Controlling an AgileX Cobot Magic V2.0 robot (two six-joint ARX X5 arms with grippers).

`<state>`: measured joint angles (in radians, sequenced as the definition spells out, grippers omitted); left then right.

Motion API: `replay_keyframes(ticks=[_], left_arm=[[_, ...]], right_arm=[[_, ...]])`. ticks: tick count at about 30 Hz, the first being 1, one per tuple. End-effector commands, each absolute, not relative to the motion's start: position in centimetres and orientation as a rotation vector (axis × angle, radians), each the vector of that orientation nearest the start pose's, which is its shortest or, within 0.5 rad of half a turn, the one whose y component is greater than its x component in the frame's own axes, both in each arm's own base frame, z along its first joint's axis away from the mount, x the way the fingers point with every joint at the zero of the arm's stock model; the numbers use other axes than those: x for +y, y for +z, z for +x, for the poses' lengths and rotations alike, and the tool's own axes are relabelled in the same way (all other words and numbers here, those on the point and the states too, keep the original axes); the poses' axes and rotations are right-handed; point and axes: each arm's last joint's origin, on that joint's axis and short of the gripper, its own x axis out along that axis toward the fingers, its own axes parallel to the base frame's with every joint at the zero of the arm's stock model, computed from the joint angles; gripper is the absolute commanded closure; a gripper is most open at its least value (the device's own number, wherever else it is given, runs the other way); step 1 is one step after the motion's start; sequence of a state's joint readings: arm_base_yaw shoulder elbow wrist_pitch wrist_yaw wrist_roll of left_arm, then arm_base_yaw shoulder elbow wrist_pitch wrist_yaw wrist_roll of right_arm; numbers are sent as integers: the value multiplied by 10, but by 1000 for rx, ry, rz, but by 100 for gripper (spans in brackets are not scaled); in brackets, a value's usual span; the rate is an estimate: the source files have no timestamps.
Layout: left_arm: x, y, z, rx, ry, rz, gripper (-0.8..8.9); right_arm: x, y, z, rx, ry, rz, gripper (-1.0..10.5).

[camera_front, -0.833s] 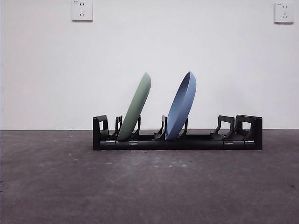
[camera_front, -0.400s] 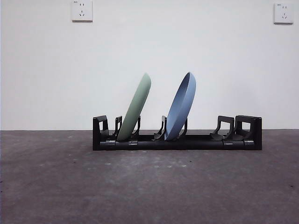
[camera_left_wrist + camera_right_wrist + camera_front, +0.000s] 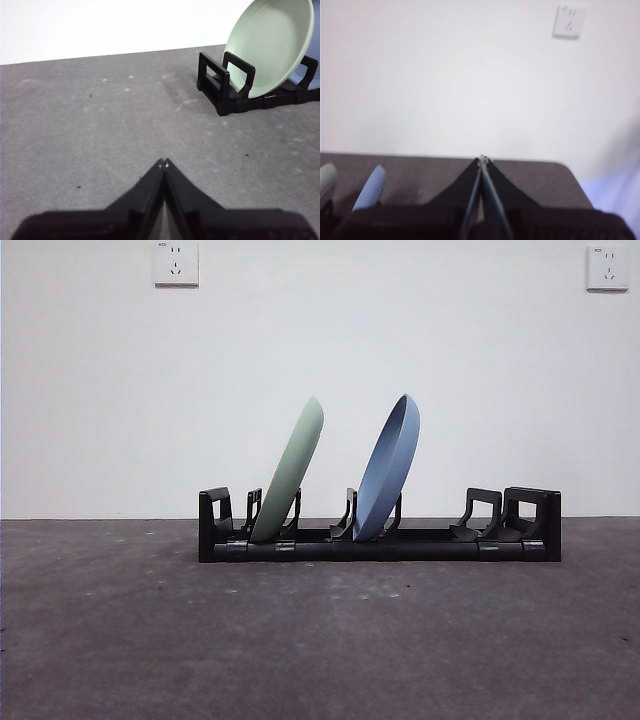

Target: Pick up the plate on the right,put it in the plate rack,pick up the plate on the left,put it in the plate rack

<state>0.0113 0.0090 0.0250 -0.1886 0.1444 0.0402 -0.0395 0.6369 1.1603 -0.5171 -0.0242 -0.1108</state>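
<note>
The plate rack (image 3: 379,530) is seen standing on the grey table (image 3: 320,640), in front of a white wall (image 3: 320,360) on which two sockets are mounted. Two plates are held in it, both on edge and tilted with the top toward the right side of the front view. The green plate (image 3: 292,472) is placed between the prongs near the left end of the rack, and the blue plate (image 3: 390,468) is placed in a slot near the middle; the two plates are apart from each other. The slots at the right end are not occupied. The left gripper (image 3: 163,162) is seen over bare table, well apart from the rack, with its jaws pressed together on nothing. The right gripper (image 3: 482,160) is also clenched with nothing between the jaws, and it is raised toward the wall, away from the plates
</note>
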Motion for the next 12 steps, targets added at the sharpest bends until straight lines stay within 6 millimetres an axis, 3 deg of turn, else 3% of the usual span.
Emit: replay_keyframes(ticks=[1, 12], left_arm=[[-3, 151, 96, 170, -132, 19, 817], [-3, 151, 96, 171, -132, 19, 817]], right_arm=[[-3, 390, 91, -2, -15, -112, 943], [-3, 243, 92, 64, -17, -52, 943]])
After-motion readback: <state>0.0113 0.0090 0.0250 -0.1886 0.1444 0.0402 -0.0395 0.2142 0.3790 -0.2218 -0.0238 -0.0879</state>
